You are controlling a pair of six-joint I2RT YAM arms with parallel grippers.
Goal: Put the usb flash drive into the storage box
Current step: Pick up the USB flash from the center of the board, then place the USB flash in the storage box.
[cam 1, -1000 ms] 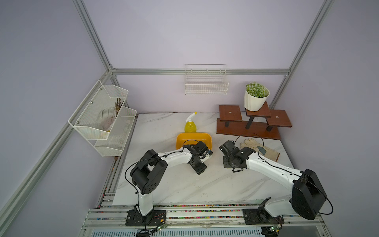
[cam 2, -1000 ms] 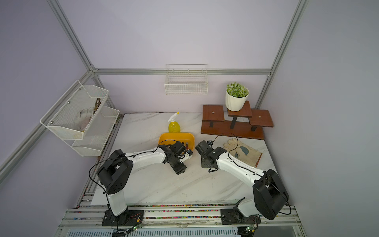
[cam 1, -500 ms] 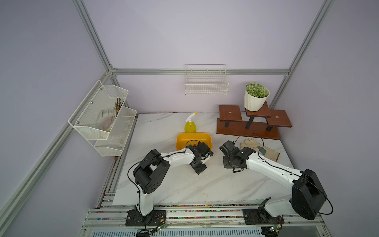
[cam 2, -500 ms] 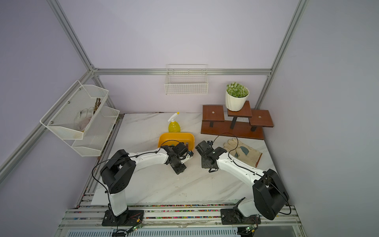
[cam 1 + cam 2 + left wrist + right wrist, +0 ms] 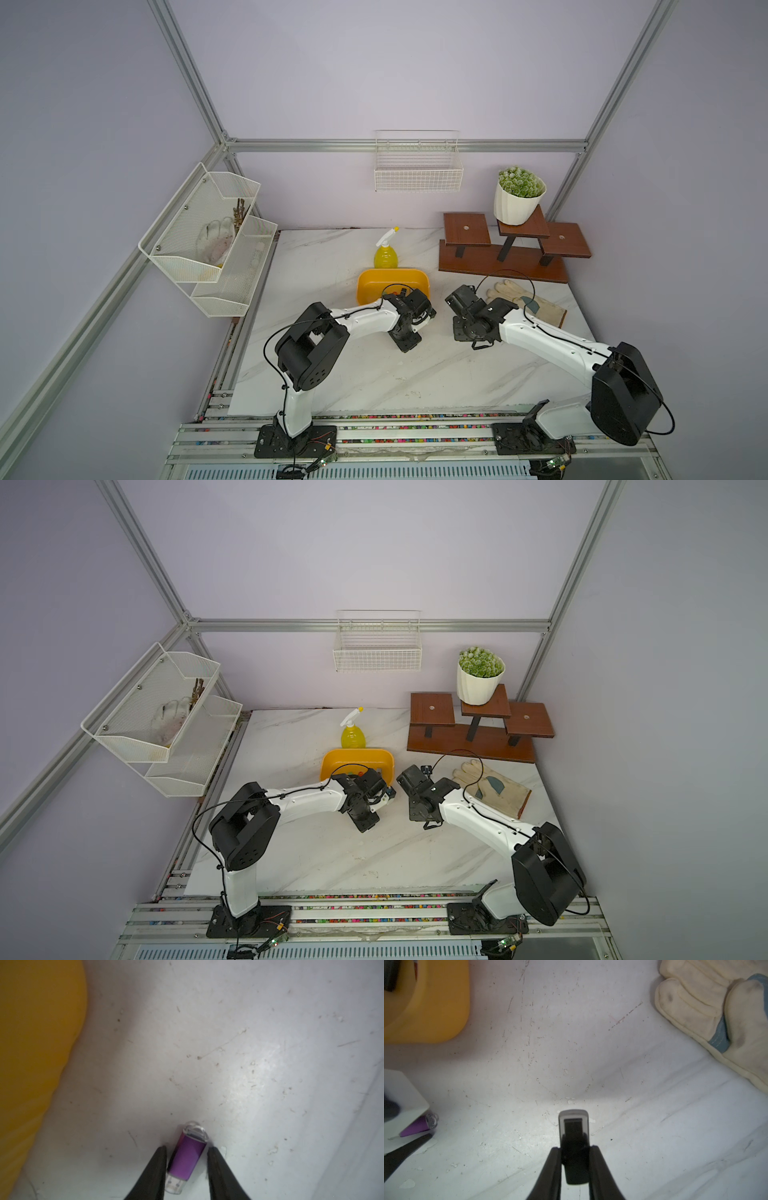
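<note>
One scuffed marble tabletop (image 5: 374,374), lilac walls (image 5: 415,62)

One purple usb flash drive (image 5: 188,1159), one storage box (image 5: 370,284), one spray bottle (image 5: 385,255), two gloves (image 5: 536,305) (image 5: 218,243).

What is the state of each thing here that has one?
yellow box: upright, no lid
purple flash drive: flat on the table, outside the box, clear cap on
left tool: around the drive, grip unclear
right tool: shut on a small black device
spray bottle: upright
glove: lying flat
plant pot: upright
</note>
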